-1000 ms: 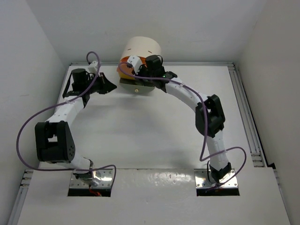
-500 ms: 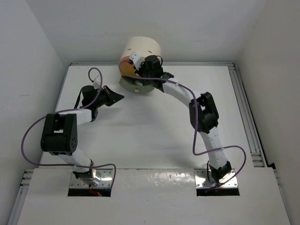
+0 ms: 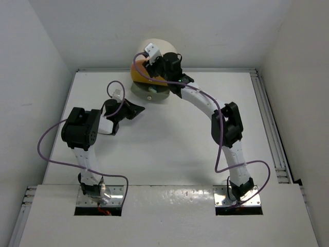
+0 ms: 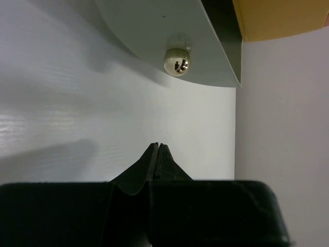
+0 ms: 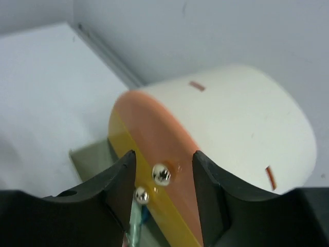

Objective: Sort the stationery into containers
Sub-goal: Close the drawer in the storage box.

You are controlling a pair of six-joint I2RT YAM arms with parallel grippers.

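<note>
The cream arch-topped cabinet (image 3: 165, 46) stands at the table's far edge. In the right wrist view its peach drawer (image 5: 149, 128) sits above the orange-yellow drawer (image 5: 119, 141), each with a small metal knob. My right gripper (image 5: 164, 154) is open, its fingers on either side of the peach drawer's knob (image 5: 162, 175) without touching it. A pale green drawer (image 3: 153, 92) juts out at the bottom. A blurred blue-green piece of stationery (image 5: 134, 226) shows in it. My left gripper (image 4: 158, 146) is shut and empty, low over the table, pointing at the green drawer's knob (image 4: 176, 60).
White walls close in the table on the left, back and right. A metal rail (image 3: 270, 128) runs along the right edge. Purple cables loop off both arms. The left arm's elbow (image 3: 81, 128) is folded up near the left side.
My right gripper has opened and risen at the cabinet front. The left arm has folded back, carrying its shut gripper right and nearer, from beside the cabinet to in front of the green drawer.
</note>
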